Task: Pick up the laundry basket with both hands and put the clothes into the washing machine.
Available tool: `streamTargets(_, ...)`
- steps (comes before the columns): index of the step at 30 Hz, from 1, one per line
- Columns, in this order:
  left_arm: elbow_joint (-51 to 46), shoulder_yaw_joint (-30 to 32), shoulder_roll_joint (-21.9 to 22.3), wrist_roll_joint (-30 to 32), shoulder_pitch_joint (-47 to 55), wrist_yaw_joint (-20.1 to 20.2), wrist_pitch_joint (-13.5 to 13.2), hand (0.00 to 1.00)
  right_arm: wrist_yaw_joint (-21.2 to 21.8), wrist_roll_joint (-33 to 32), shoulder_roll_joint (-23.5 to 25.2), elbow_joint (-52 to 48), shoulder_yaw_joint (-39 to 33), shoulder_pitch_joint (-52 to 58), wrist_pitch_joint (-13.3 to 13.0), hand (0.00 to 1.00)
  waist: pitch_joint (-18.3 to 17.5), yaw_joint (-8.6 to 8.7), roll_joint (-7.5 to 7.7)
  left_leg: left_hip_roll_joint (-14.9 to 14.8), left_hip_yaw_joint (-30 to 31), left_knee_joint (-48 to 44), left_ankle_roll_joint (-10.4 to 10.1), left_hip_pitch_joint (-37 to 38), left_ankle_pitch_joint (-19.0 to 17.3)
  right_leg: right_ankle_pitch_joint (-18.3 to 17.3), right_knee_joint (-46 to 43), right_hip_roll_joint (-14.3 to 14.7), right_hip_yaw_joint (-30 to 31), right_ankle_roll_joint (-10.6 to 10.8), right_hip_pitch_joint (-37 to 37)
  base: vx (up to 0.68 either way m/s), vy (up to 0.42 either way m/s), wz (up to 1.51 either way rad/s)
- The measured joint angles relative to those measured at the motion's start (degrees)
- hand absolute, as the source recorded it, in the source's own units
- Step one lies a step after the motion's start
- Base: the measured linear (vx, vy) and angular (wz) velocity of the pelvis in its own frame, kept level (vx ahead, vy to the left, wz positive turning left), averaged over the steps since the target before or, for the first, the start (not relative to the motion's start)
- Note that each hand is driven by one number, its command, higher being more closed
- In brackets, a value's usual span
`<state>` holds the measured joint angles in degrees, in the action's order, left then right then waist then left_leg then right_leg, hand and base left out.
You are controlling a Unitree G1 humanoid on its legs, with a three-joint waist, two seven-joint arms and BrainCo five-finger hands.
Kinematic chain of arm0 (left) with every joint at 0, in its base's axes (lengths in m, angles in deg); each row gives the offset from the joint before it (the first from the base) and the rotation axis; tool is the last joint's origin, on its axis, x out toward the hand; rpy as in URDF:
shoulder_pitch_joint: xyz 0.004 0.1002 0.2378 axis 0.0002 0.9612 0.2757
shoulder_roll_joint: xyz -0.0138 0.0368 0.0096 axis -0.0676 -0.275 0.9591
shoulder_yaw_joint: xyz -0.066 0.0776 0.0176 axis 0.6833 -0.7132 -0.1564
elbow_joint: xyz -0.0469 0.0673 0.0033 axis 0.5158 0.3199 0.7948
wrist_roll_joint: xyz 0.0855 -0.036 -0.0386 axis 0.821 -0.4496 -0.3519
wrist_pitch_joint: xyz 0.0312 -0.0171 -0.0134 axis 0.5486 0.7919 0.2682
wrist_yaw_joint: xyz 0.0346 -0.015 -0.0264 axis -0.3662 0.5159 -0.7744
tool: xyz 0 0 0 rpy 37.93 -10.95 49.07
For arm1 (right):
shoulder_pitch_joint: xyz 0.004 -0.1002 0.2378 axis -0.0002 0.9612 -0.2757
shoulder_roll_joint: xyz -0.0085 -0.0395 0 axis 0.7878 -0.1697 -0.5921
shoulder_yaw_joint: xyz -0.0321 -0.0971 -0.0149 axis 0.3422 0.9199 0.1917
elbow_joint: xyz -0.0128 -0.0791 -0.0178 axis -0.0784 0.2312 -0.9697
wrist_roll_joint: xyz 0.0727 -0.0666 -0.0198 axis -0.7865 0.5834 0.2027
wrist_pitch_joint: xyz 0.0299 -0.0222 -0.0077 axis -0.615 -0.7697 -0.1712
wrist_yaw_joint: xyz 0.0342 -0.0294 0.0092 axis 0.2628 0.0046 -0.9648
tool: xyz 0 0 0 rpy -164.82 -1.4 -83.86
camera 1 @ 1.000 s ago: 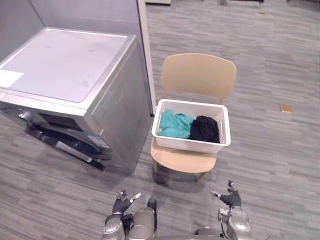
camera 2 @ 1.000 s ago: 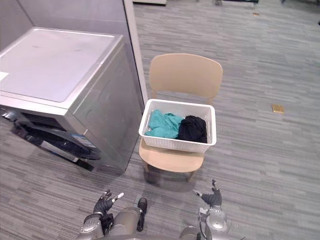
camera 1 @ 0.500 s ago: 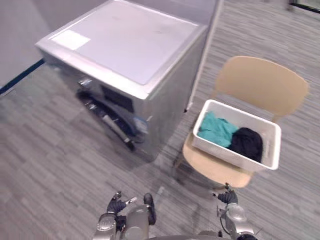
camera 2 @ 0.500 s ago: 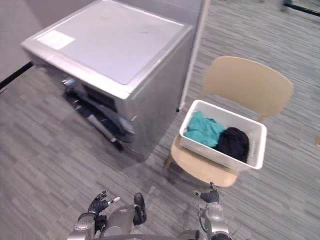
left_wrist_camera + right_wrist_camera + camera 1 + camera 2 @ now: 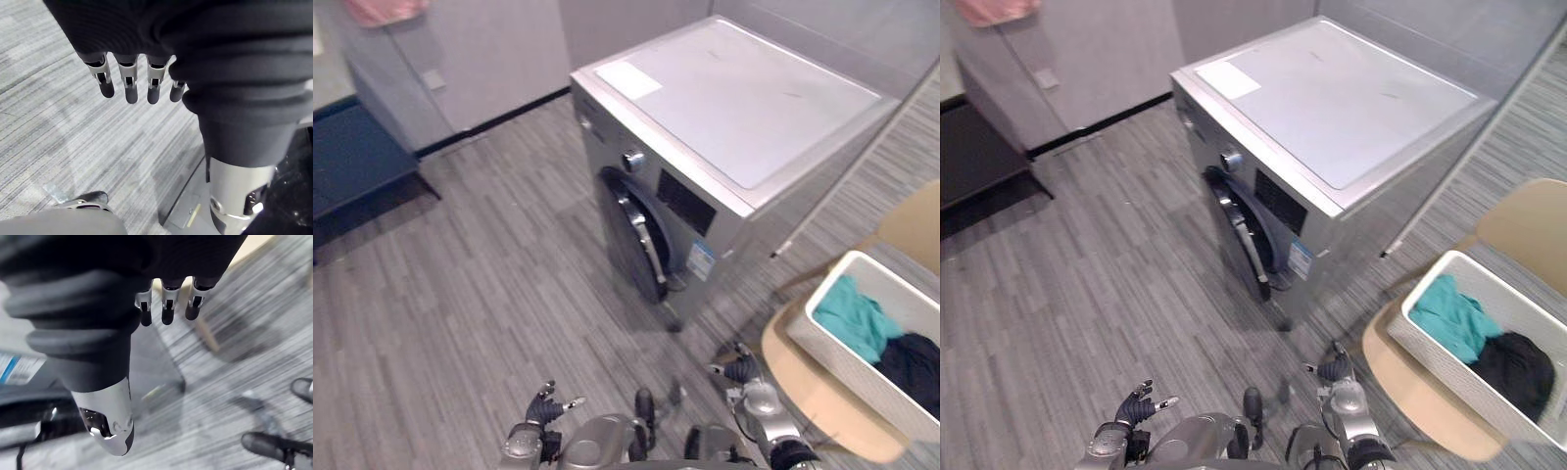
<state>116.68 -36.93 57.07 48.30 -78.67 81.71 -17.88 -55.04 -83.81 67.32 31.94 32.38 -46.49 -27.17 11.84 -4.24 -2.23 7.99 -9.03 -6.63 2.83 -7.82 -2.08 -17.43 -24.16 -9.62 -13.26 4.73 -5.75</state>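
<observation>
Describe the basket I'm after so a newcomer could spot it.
Start at the big silver-grey front-loading washing machine. To its right stands a tan chair, with the white rectangular plastic laundry basket on its seat. It is the only container there, holding a teal garment and a black one.

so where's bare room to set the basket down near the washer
The top of the washing machine is bare past its white label. The grey floor before its door is open too. The chair is crowded: the laundry basket covers its seat.

washing machine (image 5: 1332, 108): silver metal, smooth satin | door (image 5: 1239, 230): dark, glossy | laundry basket (image 5: 1457, 377) beside machine: white plastic, woven-textured wall | clothes (image 5: 1449, 318): soft cloth | chair (image 5: 1408, 387): tan, smooth, matt | floor (image 5: 1087, 294): grey, matt, streaked
</observation>
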Motion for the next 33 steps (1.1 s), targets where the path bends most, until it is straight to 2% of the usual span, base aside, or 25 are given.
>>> streamTargets(2, 0.57, -0.16, 0.17, 0.0, 0.51, -0.29, -0.02, 0.0, 0.0, 0.1, 2.25, -3.2, 1.9, -1.72, -0.42, 0.0, -0.37, -0.07, -0.58, 0.01, 1.57, 1.98, 0.07, 0.81, 1.23, 0.98, 3.52, 1.2, -0.85, -0.05, 1.87, 0.11, -0.04, 0.33)
streamTargets(5, 0.62, -0.36, 0.33, 0.01, 0.58, -0.26, 0.04, 0.0, 0.1, 1.6, 4.01, -5.87, 6.04, -4.29, -0.6, 0.0, -0.39, -1.78, -0.61, 0.12, 2.44, 3.77, 1.17, 2.46, 2.4, 1.47, 5.92, 1.73, -1.61, -0.04, 4.02, 0.08, -0.063, 0.16)
streamTargets(8, 0.62, -0.66, 0.26, 0.07, 0.54, 0.6, 0.12, 0.0, 0.1, 3.03, 4.51, -7.04, 7.64, -6.49, -1.63, 0.0, -0.4, -2.77, -0.61, 0.28, 3.07, 4.72, 1.83, 3.12, 3.27, 1.53, 6.57, 1.73, -2.52, -0.14, 4.75, 0.05, -0.08, 0.14)
streamTargets(11, 0.7, -0.79, 0.18, 0.19, 0.61, 0.71, 0.21, 0.0, 0.07, 3.36, 4.47, -7.56, 7.61, -7.57, -1.77, 0.0, -0.42, -2.84, -0.62, 0.28, 4.22, 5.2, 2.02, 3.67, 3.81, 1.81, 7.76, 2.04, -3.7, -0.6, 5.97, 0.03, -0.087, 0.16)
streamTargets(16, 0.74, -1.14, 0.02, 0.54, 0.9, 0.82, 0.51, 0.0, -0.29, 4.08, 3.29, -8.92, 6.64, -8.37, -2.17, 0.0, -0.49, -2.66, -0.74, -0.02, 5.8, 9.91, -0.21, 5.43, 6.39, 2.35, 8.85, 2.9, -4.44, -1.46, 6.21, -0.01, -0.099, 0.08)
streamTargets(23, 0.64, -1.13, 0.05, 0.54, 1.76, 0.77, 1.25, 0.0, -2.74, 4.4, 2.03, -13.42, 2.57, -8.32, -2.25, 0.0, -0.74, -2.56, -1.53, -0.78, 6.71, 11.57, -0.06, 4.65, 7.6, 2.83, 9.16, 3.84, -5.22, -2.43, 5.11, -0.01, -0.063, 0.03)
streamTargets(25, 0.31, -1.16, 0.04, 0.53, 1.57, 0.79, 1.28, 0.0, -2.88, 4.32, 0.59, -14.73, 1.8, -8.31, -2.33, 0.0, -0.85, -2.22, -1.69, -0.51, 7.27, 9.45, 0.07, 1.43, 7.86, 2.33, 7.2, 3.28, -5.76, -2.73, 2.25, 0.0, -0.032, 0.24)
streamTargets(26, -0.16, -1.17, -0.14, 0.45, 1.45, 0.91, 1.41, 0.0, -2.84, 4.31, -0.74, -14.84, 1.1, -8.32, -2.33, 0.0, -0.78, -2.47, -1.45, 0.32, 7.65, 7.77, -0.54, -0.72, 9.7, 2.02, 5.64, 1.99, -6.18, -3.15, 0.8, 0.02, -0.023, 0.34)
streamTargets(27, -0.45, -1.17, -0.31, 0.48, 1.31, 0.98, 1.54, 0.0, -2.84, 4.29, -1.31, -14.74, 0.84, -8.25, -2.29, 0.0, -0.75, -2.45, -0.94, 1.48, 8.31, 7.11, -3.27, -1.91, 11.74, 2.23, 5.23, 0.35, -6.68, -3.44, 0.23, 0.02, -0.031, 0.55)
streamTargets(28, -0.78, -0.64, -1.03, 0.36, 0.87, 1.25, 1.73, 0.0, -2.8, 4.29, -1.96, -14.61, -0.54, -8.19, -2.24, 0.0, 0.12, -1.46, 0.93, 1.92, 7.93, -0.97, -0.13, -5.07, 8.35, 2.79, 5.18, -3.48, -7.97, -3.41, 0.09, 0.05, -0.053, 0.49)
streamTargets(29, -0.75, -0.18, -0.99, 0.29, 1.59, 1.39, 1.95, 0.0, -2.96, 4.25, -1.67, -14.67, -1.89, -8.24, -2.24, 0.0, 0.56, -1.26, 1.65, -2.36, 5.83, -8.55, -0.15, -6.51, 3.62, 2.97, 4.41, -4.62, -7.51, -3.11, 0.53, 0.05, -0.033, 0.34)
streamTargets(30, -0.67, 0.08, -0.82, 0.25, 2.66, 1.49, 2.13, 0.0, -3.1, 4.26, -1.84, -14.67, -2.08, -8.19, -2.32, 0.0, 0.32, -0.94, 1.25, -5.39, 5.68, -10.27, -3.13, -6.17, 1.71, 3.04, 4.31, -4.5, -6.94, -2.93, 0.69, 0.06, 0.015, -0.06)
streamTargets(31, -0.56, 0.32, -0.37, 0.0, 2.85, 1.36, 2.17, 0.0, -3.21, 4.26, -2.22, -14.69, -2.08, -8.12, -2.41, 0.0, -0.04, -0.97, 0.54, -8.97, 6.27, -10.1, -5.2, -5.37, 0.58, 2.8, 4.21, -4.21, -6.52, -2.52, 0.71, 0.05, 0.106, -0.2)
streamTargets(32, 0.3, 0.58, 0.2, -0.03, 2.88, 1.35, 2.39, 0.0, -3.38, 4.26, -2.97, -14.69, -2.24, -7.74, -2.45, 0.0, -0.26, -1.0, -0.79, -13.08, 7.45, -7.19, -7.31, -3.63, 1.99, 2.77, 3.75, -3.3, -5.98, -1.68, 0.7, 0.05, 0.186, -0.32)
streamTargets(33, 1.01, 0.63, 0.72, 0.0, 2.81, 1.37, 2.44, 0.0, -3.35, 4.27, -3.09, -14.69, -2.61, -7.23, -2.39, 0.0, -0.69, -1.07, -1.84, -15.11, 8.3, -3.91, -10.52, -1.09, 2.87, 2.52, 3.28, -3.25, -5.44, -0.68, 0.35, 0.05, 0.294, -0.27)
